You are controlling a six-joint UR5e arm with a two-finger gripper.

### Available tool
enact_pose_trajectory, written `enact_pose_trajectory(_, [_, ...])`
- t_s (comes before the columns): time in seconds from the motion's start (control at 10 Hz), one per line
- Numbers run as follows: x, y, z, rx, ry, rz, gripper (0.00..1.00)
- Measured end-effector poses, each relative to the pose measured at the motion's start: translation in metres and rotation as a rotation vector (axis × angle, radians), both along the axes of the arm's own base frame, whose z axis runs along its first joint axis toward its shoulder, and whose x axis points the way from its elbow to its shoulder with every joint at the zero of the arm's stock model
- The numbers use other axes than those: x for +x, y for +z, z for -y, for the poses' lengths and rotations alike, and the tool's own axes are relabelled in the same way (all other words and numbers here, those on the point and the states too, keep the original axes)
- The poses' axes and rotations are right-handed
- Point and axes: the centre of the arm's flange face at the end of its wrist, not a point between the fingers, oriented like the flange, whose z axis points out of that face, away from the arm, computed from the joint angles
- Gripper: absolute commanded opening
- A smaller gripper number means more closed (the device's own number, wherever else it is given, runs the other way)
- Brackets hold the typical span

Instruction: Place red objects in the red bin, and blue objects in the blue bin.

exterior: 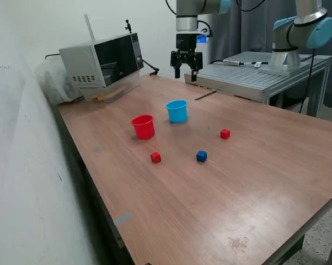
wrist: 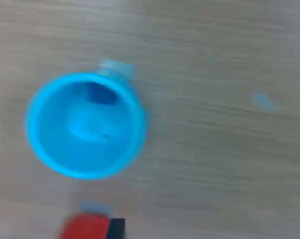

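The light blue bin (exterior: 177,110) and the red bin (exterior: 143,126) stand side by side on the wooden table. Two red cubes (exterior: 155,157) (exterior: 225,133) and one dark blue cube (exterior: 201,156) lie on the table nearer the front. My gripper (exterior: 186,74) hangs high behind the blue bin, open, with nothing between its fingers. The blurred wrist view looks down into the blue bin (wrist: 85,124), where a dark blue shape (wrist: 101,93) sits against the inner wall. The red bin's rim (wrist: 85,228) shows at that picture's edge.
A grey microwave-like box (exterior: 102,63) stands at the back on the exterior view's left. A metal platform (exterior: 254,74) carrying a second arm (exterior: 295,33) borders the table at the back right. A wall runs along the left.
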Motion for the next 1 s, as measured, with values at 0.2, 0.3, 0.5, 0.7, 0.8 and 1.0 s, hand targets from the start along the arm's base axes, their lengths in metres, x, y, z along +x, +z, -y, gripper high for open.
enact_pose_trajectory(0.2, [0.027, 0.035, 0.066, -0.001, 0.1, -0.011, 1.0])
enact_pose_trajectory(0.3, [0.042, 0.049, 0.095, -0.004, 0.145, -0.011, 1.0])
enact_pose_trajectory(0.5, [0.069, 0.063, 0.141, -0.014, 0.213, -0.006, 1.0])
enact_pose_trajectory(0.7, [0.075, 0.047, 0.169, -0.037, 0.249, 0.018, 1.0])
enact_pose_trajectory(0.8, [0.071, 0.029, 0.177, -0.047, 0.251, 0.031, 1.0])
enact_pose_trajectory(1.0, [0.056, -0.017, 0.186, -0.058, 0.225, 0.062, 1.0])
